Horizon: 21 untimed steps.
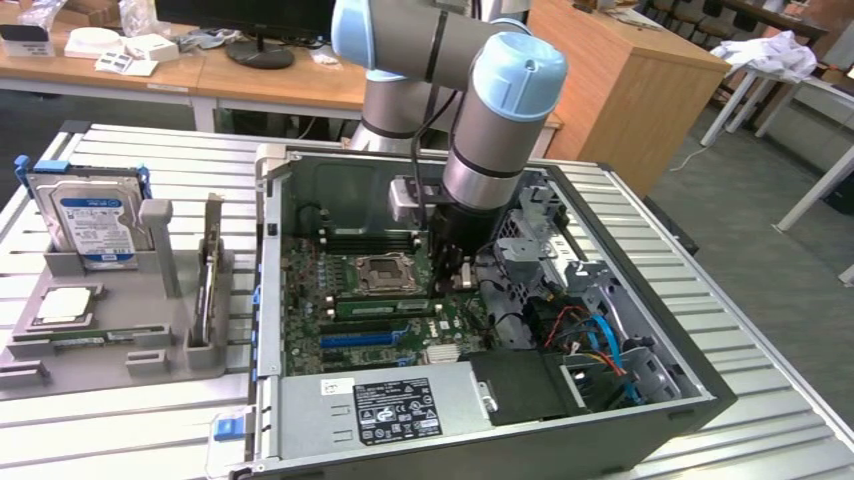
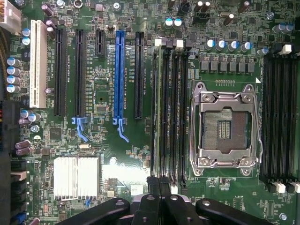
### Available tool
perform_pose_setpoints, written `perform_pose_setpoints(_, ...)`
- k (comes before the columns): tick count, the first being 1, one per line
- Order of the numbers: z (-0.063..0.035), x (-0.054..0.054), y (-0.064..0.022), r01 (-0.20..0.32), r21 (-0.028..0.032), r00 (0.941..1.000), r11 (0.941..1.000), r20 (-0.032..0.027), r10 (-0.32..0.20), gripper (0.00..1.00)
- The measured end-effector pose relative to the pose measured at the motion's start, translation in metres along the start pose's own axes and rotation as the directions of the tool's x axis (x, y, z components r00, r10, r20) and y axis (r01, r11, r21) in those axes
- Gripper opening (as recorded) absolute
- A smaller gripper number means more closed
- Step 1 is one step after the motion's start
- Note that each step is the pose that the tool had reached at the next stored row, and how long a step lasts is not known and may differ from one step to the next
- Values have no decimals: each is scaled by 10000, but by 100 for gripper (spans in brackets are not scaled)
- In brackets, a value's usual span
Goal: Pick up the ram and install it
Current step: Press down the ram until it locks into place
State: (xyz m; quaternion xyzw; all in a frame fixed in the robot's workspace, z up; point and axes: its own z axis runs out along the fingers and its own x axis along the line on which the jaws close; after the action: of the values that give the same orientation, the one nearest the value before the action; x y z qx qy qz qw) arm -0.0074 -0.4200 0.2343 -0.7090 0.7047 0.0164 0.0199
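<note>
The ram [image 1: 380,307] is a narrow green stick standing on edge in a black memory slot beside the CPU socket [image 1: 380,272], inside the open computer case. In the wrist view the ram [image 2: 154,117] runs edge-on along the slot farthest from the CPU socket [image 2: 225,124]. My gripper [image 1: 454,278] reaches down into the case at one end of the ram. Its dark fingertips [image 2: 151,185] are pressed together, shut, with nothing between them. The gripper [image 2: 157,183] sits right over the end of that slot row. I cannot tell whether it touches the stick.
A grey tray [image 1: 107,330] at the exterior view's left holds a silver hard drive [image 1: 94,215] and upright holders. The power supply [image 1: 394,405] fills the case's near end. Cables and a drive cage [image 1: 587,330] crowd the right side. A blue expansion slot [image 2: 119,75] and a heatsink [image 2: 76,177] lie beside the memory slots.
</note>
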Motion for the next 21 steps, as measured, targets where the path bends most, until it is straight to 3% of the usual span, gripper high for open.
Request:
perform_pose_setpoints(3, 0, 0, 0, -2, -7, 10000, 10000, -2, 2, 11)
perform_pose_setpoints(7, 1, 0, -31, -9, -105, 10000, 9999, 0, 9, 11)
perform_pose_setpoints(21, 18, 0, -35, -29, -106, 10000, 9999, 0, 29, 11)
